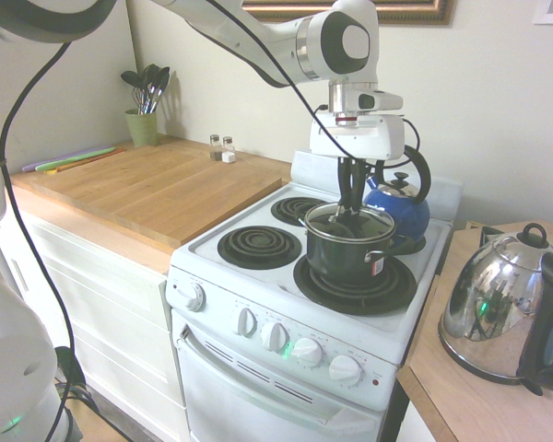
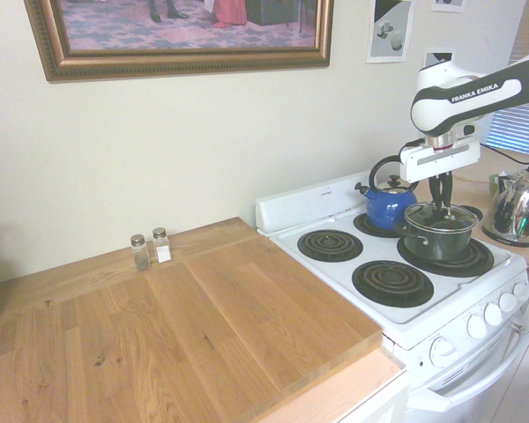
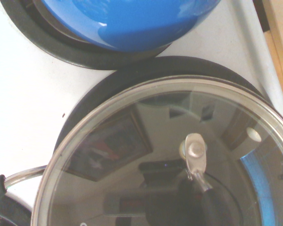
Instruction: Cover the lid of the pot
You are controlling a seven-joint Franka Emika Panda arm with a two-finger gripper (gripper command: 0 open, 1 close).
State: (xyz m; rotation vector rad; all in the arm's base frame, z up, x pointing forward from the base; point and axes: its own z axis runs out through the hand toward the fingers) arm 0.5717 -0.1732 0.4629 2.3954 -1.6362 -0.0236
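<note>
Glass lid (image 1: 348, 222) sits flat on the dark pot (image 1: 348, 254), and the pot stands on the front coil of the white stove (image 1: 212, 261), on the side by the shiny kettle (image 1: 498, 318). Right above the pot, the gripper (image 1: 350, 204) points down with its fingers squeezed shut around the lid's little knob. Behind the pot sits a blue kettle (image 1: 398, 208). On the pot's other side, past the stove, a wooden counter (image 2: 203, 326) holds two small shakers (image 2: 151, 249) by the cream wall, under a framed picture (image 2: 181, 35).
</note>
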